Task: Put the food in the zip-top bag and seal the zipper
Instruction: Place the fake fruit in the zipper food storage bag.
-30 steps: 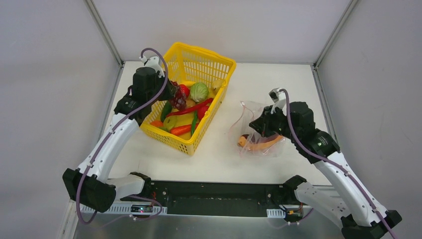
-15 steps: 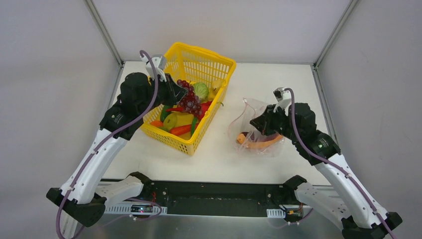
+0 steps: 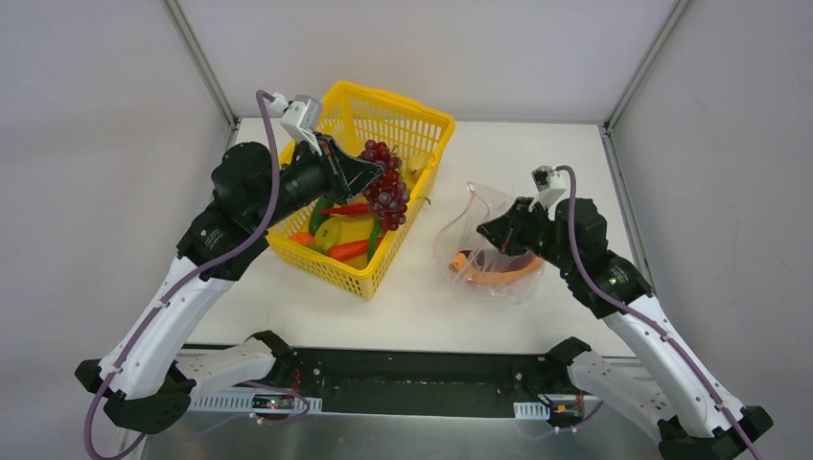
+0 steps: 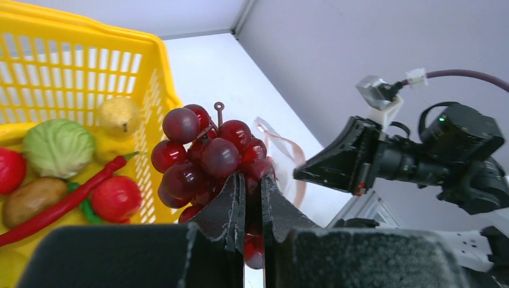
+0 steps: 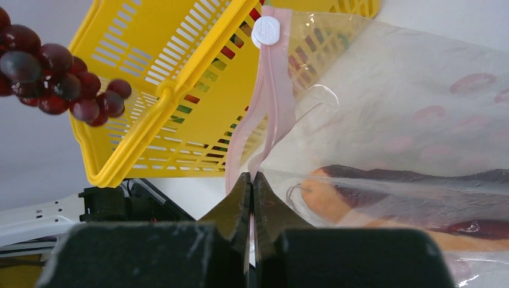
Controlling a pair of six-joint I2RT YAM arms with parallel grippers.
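A bunch of dark purple grapes (image 3: 388,187) (image 4: 204,156) hangs over the right side of the yellow basket, and my left gripper (image 3: 372,175) (image 4: 252,186) is shut on it. The clear zip-top bag (image 3: 491,257) (image 5: 408,108) lies to the right on the table. A long orange-tan piece and a dark purple-red one are inside it. My right gripper (image 3: 484,230) (image 5: 252,177) is shut on the bag's mouth edge by the pink zipper (image 5: 273,90), holding it up. The zipper's white slider (image 5: 266,30) sits at the far end.
The yellow lattice basket (image 3: 422,120) stands at the back left. It holds a cabbage (image 4: 57,147), a tomato (image 4: 117,198), a red chili (image 4: 66,201), a carrot (image 3: 347,251) and other pieces. White walls and metal posts bound the table.
My left gripper has lifted the grapes out of the basket and carried them right, toward the bag. My right gripper has shifted slightly toward the back with the bag edge.
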